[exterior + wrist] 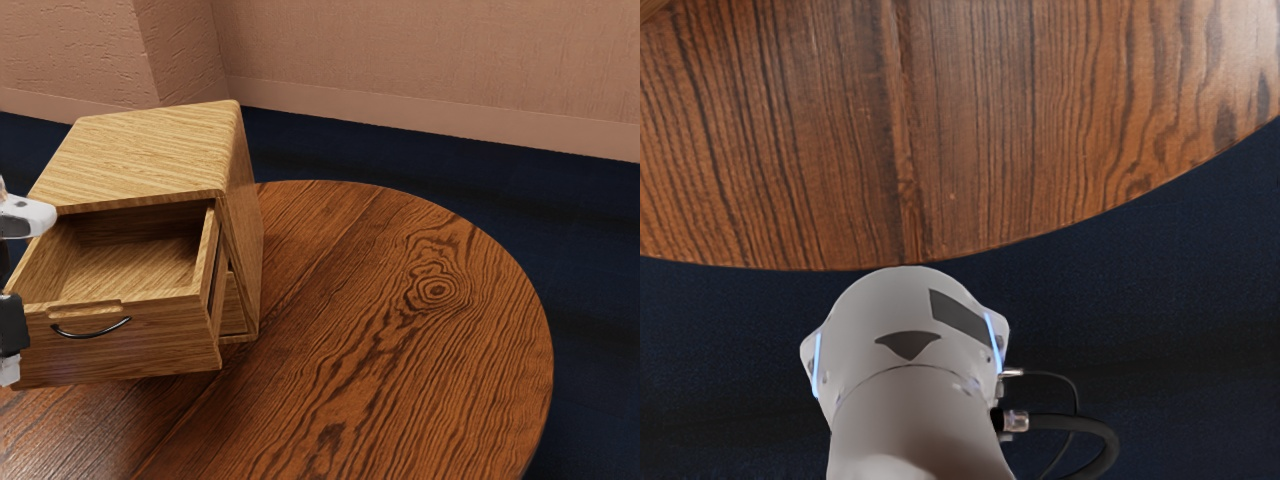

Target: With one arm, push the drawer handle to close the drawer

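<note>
Light-grained wood cabinet (150,150), upper left of the exterior view, standing on a reddish-brown round counter (400,340). Its upper drawer (150,355) is pulled well out, front panel toward the lower left of the frame, inner floor and side walls exposed. Task's thing: the drawer handle (92,332), a dark curved bar on the front panel, just under a shallow notch in the panel's top edge; lower left of the frame.

Gripper (12,325): partly in frame at the exterior view's left edge, a dark block with a pale tip overlapping the far left end of the drawer front. A strip of panel shows between it and the handle in this view. Contact with the panel: cannot tell. State of the fingers: cannot tell. A white arm section (28,217) lies above it, by the cabinet's left front corner.

Edges and room: the drawer's right side wall projects from the cabinet mouth; to the right of it the counter runs broad and flat out to its curved rim at right of frame. Beyond the rim, dark blue floor (590,250), then a pinkish-brown wall (430,50) across the top.

Wrist view: the counter's curved rim against the floor, a pale arm link (915,420) with blue light strips, and a black cable (1110,440) looping beside it.
</note>
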Tool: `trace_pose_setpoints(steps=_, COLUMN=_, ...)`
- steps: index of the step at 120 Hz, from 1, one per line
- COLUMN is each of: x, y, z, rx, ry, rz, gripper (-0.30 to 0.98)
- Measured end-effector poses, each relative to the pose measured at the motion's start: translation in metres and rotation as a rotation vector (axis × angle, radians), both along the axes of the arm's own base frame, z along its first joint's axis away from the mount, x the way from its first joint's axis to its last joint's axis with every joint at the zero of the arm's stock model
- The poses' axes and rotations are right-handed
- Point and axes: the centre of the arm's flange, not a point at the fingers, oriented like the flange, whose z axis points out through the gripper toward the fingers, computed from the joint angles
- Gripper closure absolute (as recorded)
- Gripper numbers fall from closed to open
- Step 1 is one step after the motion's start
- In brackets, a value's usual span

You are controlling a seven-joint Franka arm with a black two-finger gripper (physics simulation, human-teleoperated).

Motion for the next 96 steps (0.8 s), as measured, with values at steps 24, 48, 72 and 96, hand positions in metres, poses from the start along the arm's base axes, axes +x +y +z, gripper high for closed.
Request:
trace_pose_setpoints(steps=24, x=0.013, y=-0.019, z=-0.010, rx=0.033, ry=0.007, rz=0.176, gripper=0.38)
trace_pose_setpoints(steps=48, x=0.051, y=-0.017, z=-0.032, rx=0.053, ry=0.039, rz=0.357, gripper=0.66)
trace_pose_setpoints(steps=72, x=0.069, y=-0.021, z=-0.033, rx=0.046, ry=0.041, rz=0.540, gripper=0.75)
trace_pose_setpoints(steps=96, x=0.080, y=-0.026, z=-0.038, rx=0.072, ry=0.054, rz=0.658, gripper=0.77)
